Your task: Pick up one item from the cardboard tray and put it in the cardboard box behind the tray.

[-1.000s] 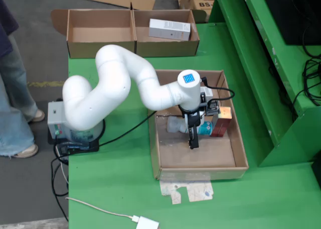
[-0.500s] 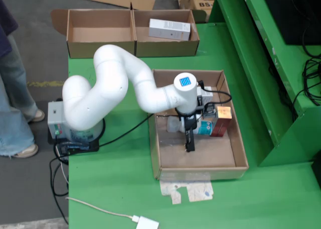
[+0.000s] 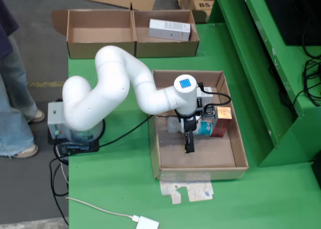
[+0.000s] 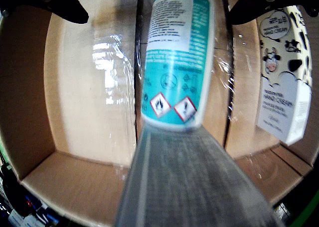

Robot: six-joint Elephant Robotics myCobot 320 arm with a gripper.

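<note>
In the wrist view, the nearest thing is a tall grey-sided box, standing at the base of a teal aerosol can [image 4: 177, 62] that lies between the 2 black fingers [image 4: 65, 5] of the gripper [image 4: 159, 3]. The fingers stand apart on either side of it, not touching, so the claw is open and holds nothing. Just right of the can lies a hand cream box [image 4: 284, 72]. In the fixed view, the gripper [image 3: 188, 138] hangs low inside the cardboard tray [image 3: 241, 153]. Beyond it, the cardboard box [image 3: 100, 45] already holds 1 white carton [image 3: 169, 30]. By my judgement, grasping, lifting and carrying over are all not yet done.
</note>
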